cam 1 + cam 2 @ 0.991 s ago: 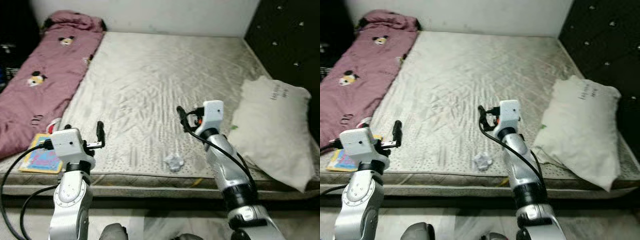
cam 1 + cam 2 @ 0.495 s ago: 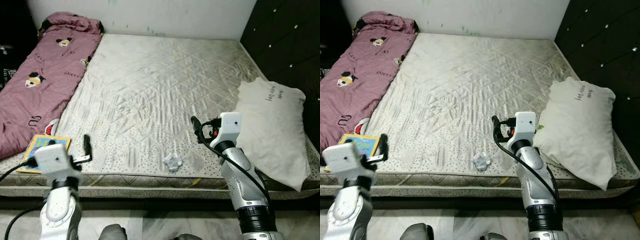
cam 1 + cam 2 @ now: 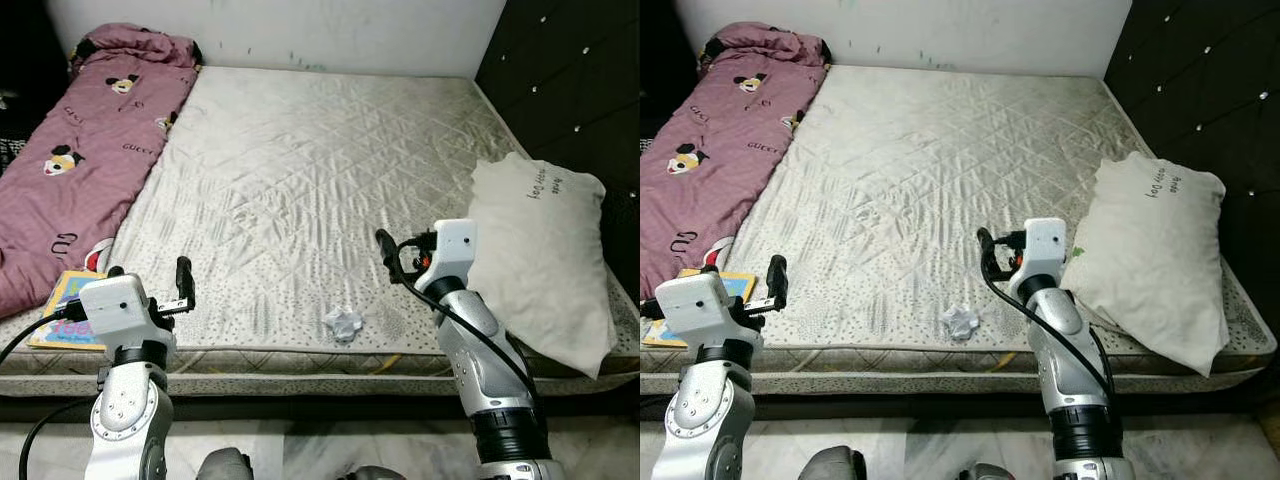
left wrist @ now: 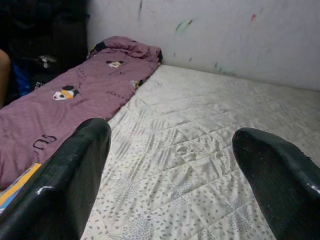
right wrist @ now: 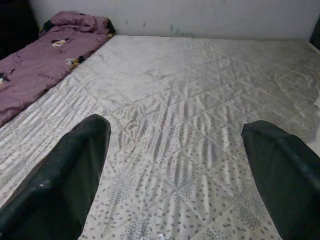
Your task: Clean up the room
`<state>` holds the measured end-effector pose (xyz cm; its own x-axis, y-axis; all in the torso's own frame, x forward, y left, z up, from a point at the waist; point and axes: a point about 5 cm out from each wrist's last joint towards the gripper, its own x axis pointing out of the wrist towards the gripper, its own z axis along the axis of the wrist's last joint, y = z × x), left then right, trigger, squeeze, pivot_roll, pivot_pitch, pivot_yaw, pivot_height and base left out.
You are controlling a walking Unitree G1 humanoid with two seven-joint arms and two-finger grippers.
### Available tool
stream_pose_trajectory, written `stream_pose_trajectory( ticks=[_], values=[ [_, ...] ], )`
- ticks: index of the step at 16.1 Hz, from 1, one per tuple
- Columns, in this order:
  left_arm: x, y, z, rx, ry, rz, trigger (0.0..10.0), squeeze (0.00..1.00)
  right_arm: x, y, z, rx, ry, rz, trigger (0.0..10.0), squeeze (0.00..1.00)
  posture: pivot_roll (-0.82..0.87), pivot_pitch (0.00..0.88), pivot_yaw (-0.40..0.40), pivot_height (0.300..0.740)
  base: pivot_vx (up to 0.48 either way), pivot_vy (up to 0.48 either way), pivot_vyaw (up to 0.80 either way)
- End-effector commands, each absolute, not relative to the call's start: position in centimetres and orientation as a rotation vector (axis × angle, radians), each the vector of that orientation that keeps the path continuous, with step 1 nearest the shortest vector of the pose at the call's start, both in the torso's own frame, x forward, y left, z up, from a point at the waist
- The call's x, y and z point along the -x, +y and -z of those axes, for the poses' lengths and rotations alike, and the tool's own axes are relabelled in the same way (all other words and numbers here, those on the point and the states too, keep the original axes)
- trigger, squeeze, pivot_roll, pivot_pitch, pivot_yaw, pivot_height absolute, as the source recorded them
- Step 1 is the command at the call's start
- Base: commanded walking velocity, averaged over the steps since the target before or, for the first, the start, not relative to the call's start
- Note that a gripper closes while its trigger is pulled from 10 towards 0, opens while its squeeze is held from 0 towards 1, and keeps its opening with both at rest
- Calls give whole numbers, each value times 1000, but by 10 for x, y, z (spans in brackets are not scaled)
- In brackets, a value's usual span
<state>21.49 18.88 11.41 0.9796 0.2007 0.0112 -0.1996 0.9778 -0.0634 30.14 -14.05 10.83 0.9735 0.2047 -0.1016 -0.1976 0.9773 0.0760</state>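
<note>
The left gripper (image 3: 184,272) is moving level over the near edge; nothing is being held, both claws spread wide. Counted: one grey quilted mattress (image 3: 320,180), one pink printed blanket (image 3: 80,160), one white pillow (image 3: 540,250), one colourful book (image 3: 65,320), one crumpled white wrapper (image 3: 343,323) lying near-centre, left of the right gripper (image 3: 388,250).

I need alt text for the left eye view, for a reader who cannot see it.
Two silver robot arms reach over a bare quilted mattress, the left claw and right claw both open and empty. A small crumpled white wad lies near the front edge between them, with a pink blanket left and a white pillow right.
</note>
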Motion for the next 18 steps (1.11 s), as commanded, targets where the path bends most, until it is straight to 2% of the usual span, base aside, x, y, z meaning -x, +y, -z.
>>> stream_pose_trajectory(
  ticks=[1, 5, 18],
  values=[
    [-216, 189, -113, 73, -6, -217, 10000, 0, -304, -138, -114, -63, 91, -223, 10000, 0, -12, 9, -70, 670, 0, 0, 0],
    [-218, 189, -115, 81, -13, -222, 10000, 0, -307, -134, -115, -65, 92, -233, 10000, 0, -12, 24, -74, 622, 0, 0, 0],
    [-220, 195, -111, 126, 10, -286, 10000, 0, -311, -127, -115, -47, 94, -287, 10000, 0, -14, 29, -86, 622, 0, 0, 32]
  ],
)
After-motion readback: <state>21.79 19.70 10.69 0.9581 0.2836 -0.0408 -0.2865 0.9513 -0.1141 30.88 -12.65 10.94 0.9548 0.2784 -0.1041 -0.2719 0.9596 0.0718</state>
